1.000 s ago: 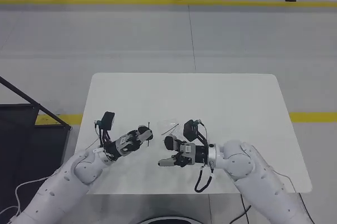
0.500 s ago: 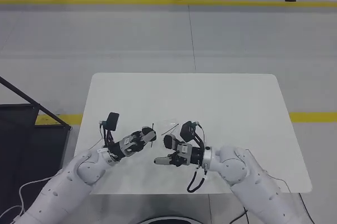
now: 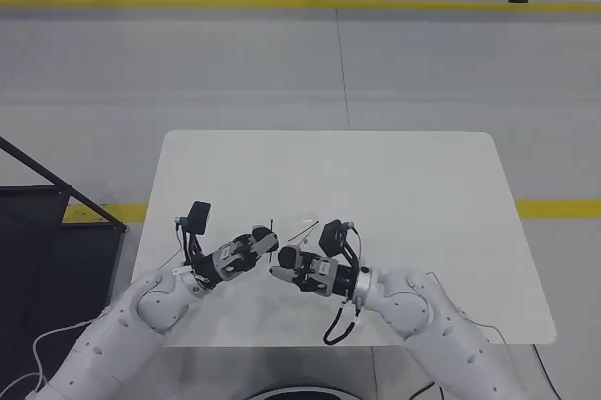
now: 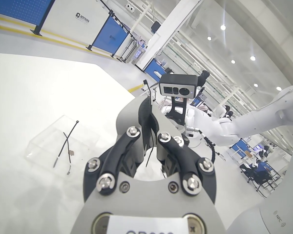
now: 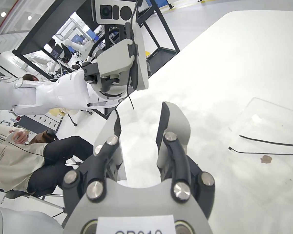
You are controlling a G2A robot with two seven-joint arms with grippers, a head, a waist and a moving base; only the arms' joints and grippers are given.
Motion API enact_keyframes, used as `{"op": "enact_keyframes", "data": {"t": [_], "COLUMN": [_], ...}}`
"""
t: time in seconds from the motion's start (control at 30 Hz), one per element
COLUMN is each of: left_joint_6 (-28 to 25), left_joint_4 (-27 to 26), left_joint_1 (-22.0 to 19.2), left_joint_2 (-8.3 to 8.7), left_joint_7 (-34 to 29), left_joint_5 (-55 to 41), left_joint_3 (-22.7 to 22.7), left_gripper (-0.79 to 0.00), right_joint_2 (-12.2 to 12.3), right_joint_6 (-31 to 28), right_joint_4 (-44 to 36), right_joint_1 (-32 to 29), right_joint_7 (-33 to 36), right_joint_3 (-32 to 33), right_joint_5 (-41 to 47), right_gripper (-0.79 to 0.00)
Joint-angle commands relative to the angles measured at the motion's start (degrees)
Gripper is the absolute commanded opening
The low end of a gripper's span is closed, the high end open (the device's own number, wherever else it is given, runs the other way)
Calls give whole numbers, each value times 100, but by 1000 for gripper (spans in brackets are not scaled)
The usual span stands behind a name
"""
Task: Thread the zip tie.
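Note:
My left gripper (image 3: 265, 240) is held above the table's near left part, shut on a thin black zip tie (image 3: 270, 228). In the left wrist view the zip tie (image 4: 151, 144) stands upright between the closed fingers, its head above and its tail hanging below my left gripper (image 4: 149, 108). My right gripper (image 3: 278, 270) is just to the right of it, open. In the right wrist view the right gripper (image 5: 141, 118) has nothing between its fingers, and the zip tie's (image 5: 130, 96) tail hangs just beyond them from the left gripper (image 5: 136, 57).
A clear shallow tray (image 3: 302, 222) lies on the white table (image 3: 420, 180) just behind the grippers, with two spare black zip ties (image 5: 258, 148) in it. A black frame (image 3: 20, 260) stands off the table's left side.
My right gripper has moved left, up close to the left gripper and the zip tie's tail. The left gripper has shifted slightly to the right, still holding the tie.

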Motion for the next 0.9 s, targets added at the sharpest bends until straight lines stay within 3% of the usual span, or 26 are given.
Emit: {"op": "enact_keyframes", "data": {"t": [0.0,0.63,0.77,0.83,0.87], "left_joint_6": [1,-90,-102,-118,-120], "left_joint_4": [13,44,43,44,48], "left_joint_1": [12,89,104,113,118], "left_joint_2": [-18,-172,-202,-216,-223], "left_joint_7": [-28,-219,-246,-265,-264], "left_joint_5": [12,-2,-9,-10,-16], "left_joint_3": [-12,-175,-213,-231,-242], "left_gripper": [-785,-785,-785,-785,-785], "right_joint_2": [-19,-148,-173,-184,-190], "right_joint_6": [-60,-548,-581,-595,-599], "right_joint_4": [47,534,616,647,660], "right_joint_1": [25,348,413,446,456], "right_joint_7": [-27,493,626,676,687], "right_joint_3": [-24,-179,-214,-226,-229], "right_joint_5": [48,954,1124,1168,1180], "right_gripper": [-526,-668,-665,-686,-745]}}
